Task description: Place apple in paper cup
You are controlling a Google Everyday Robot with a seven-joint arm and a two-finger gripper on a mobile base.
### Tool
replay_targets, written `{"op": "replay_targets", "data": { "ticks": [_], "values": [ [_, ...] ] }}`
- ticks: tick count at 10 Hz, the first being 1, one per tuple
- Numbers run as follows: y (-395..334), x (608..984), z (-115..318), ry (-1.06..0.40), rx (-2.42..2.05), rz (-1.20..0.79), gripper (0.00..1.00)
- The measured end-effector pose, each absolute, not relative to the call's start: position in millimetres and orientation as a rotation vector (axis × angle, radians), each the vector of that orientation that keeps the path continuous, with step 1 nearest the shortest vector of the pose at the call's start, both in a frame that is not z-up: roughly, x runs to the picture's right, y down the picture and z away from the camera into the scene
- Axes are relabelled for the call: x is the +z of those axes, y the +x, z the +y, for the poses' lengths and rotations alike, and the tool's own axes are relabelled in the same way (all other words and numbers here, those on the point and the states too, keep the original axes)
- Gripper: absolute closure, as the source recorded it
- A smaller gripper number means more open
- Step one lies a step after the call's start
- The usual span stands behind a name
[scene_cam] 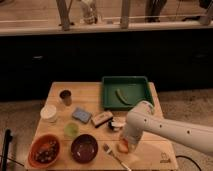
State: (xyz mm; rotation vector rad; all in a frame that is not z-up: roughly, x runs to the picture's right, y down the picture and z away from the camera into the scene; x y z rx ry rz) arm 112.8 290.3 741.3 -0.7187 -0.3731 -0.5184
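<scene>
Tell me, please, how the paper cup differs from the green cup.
The paper cup is white, the green cup pale green. The paper cup looks wider and stands further left than the green cup. Both stand upright. The gripper hangs low, right of both.

The tray (126, 78) sits at the back right of the table (90, 92), with a long vegetable (121, 96) in it. At the back left stands a cup (65, 96). The paper cup (48, 112) is in front of it, near the left edge. To the right of the paper cup lie a sponge (81, 115) and then a block (101, 118). A small cup (71, 130) stands before the sponge. Along the front, from left to right, are the left bowl (44, 150), the right bowl (84, 148), a fork (112, 152) and the apple (121, 146). The pincer (126, 142) is right at the apple.
</scene>
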Motion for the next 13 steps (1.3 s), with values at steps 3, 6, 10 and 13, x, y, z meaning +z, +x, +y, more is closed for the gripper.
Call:
{"op": "replay_targets", "data": {
  "ticks": [3,6,10,13],
  "values": [
    [104.9,728.7,278.5,-0.690,-0.538,-0.405,1.00],
    [99.9,718.3,264.1,-0.665,-0.556,-0.420,1.00],
    [88.4,711.5,246.0,-0.646,-0.590,-0.425,1.00],
    [75.8,709.2,230.9,-0.633,-0.626,-0.424,1.00]
  ]
}}
